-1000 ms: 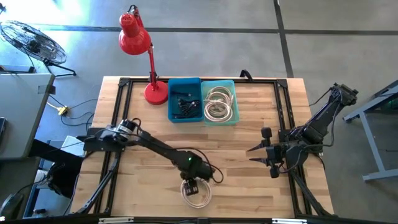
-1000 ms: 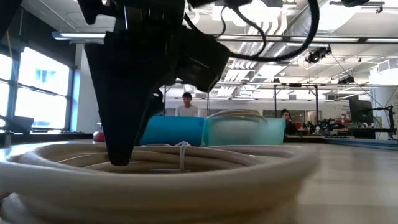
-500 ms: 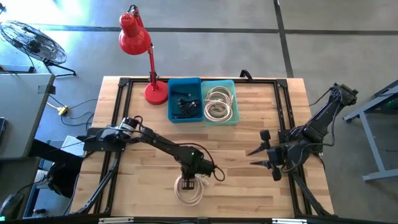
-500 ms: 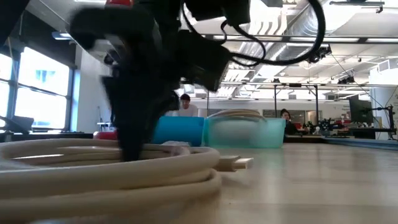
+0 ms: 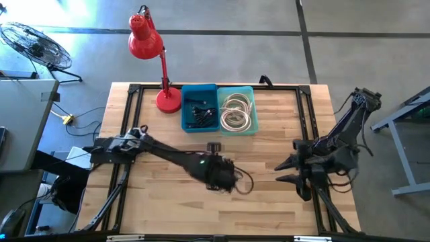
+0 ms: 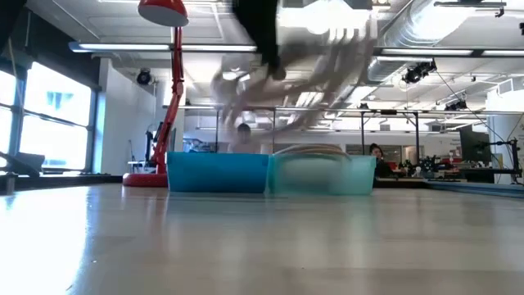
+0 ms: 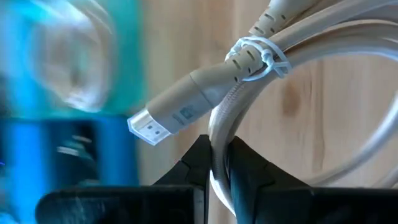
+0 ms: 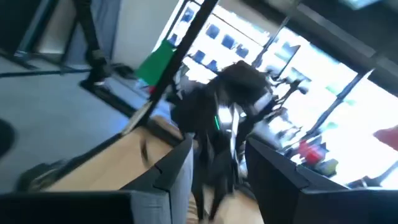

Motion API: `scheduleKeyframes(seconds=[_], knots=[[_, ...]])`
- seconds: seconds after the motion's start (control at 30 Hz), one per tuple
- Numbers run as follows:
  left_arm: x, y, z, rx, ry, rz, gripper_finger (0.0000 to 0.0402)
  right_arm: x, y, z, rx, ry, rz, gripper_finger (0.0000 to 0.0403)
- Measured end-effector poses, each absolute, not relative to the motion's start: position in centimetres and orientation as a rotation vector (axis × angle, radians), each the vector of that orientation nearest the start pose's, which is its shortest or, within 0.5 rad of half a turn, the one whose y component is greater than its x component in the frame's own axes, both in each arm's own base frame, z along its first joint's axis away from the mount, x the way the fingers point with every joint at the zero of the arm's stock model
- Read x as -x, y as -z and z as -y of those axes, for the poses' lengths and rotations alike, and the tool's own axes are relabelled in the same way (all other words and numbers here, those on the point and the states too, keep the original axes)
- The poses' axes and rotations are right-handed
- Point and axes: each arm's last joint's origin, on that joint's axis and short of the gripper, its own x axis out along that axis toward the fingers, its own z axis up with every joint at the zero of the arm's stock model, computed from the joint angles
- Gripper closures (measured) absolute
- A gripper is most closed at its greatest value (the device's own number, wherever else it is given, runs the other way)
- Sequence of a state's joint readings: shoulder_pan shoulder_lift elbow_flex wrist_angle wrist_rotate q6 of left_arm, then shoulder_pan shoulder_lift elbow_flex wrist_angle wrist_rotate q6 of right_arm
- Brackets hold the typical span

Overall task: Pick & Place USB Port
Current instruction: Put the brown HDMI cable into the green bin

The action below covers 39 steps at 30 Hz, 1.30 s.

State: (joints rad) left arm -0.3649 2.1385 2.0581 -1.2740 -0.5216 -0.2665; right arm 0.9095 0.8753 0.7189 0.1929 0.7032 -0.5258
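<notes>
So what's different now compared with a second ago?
The left end effector closed on the coiled white cable, lifted it off the table and swung toward the bins. The right end effector shifted slightly; the blue bin, clear bin and red lamp stayed put.

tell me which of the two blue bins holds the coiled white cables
The lighter, translucent teal bin, on the right of the pair. The darker blue bin next to the red lamp holds small dark parts instead.

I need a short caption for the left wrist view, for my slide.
Left claw shut on a coiled white cable, its USB plug free above the wooden table.
</notes>
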Motion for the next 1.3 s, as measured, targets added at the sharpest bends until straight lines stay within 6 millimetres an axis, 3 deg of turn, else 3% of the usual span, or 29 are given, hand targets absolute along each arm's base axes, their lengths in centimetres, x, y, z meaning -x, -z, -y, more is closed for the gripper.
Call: scheduleKeyframes(seconds=[0.17,0.23,0.33,0.53,0.87,1.13,1.3], knots=[[-37.2,-36.8,18.5,-0.502,-0.445,-0.817,0.0373,-12.3,-33.9,-14.6,0.583,-0.169,0.152,0.0274],[-35.5,-38.8,20.1,-0.572,-0.522,-0.638,0.0373,-12.3,-33.9,-14.6,0.604,-0.159,0.153,0.0278],[-33.6,-40.2,22.3,-0.663,-0.596,-0.491,0.0373,-12.4,-34.0,-14.5,0.605,-0.135,0.149,0.0281],[-32.5,-41.5,23.8,-0.744,-0.722,-0.386,0.0374,-12.9,-34.1,-14.4,0.628,-0.26,0.217,0.0281],[-36.1,-42.7,20.1,-0.639,-0.841,-0.371,0.0374,-14.2,-34.5,-13.4,0.546,-0.218,0.242,0.0281],[-36.9,-43.1,19.1,-0.626,-0.852,-0.372,0.0374,-15.7,-34.6,-11.5,0.464,-0.102,0.209,0.0281],[-37.0,-43.2,18.9,-0.631,-0.854,-0.376,0.0374,-16.4,-34.5,-10.9,0.447,-0.147,0.218,0.0263]])
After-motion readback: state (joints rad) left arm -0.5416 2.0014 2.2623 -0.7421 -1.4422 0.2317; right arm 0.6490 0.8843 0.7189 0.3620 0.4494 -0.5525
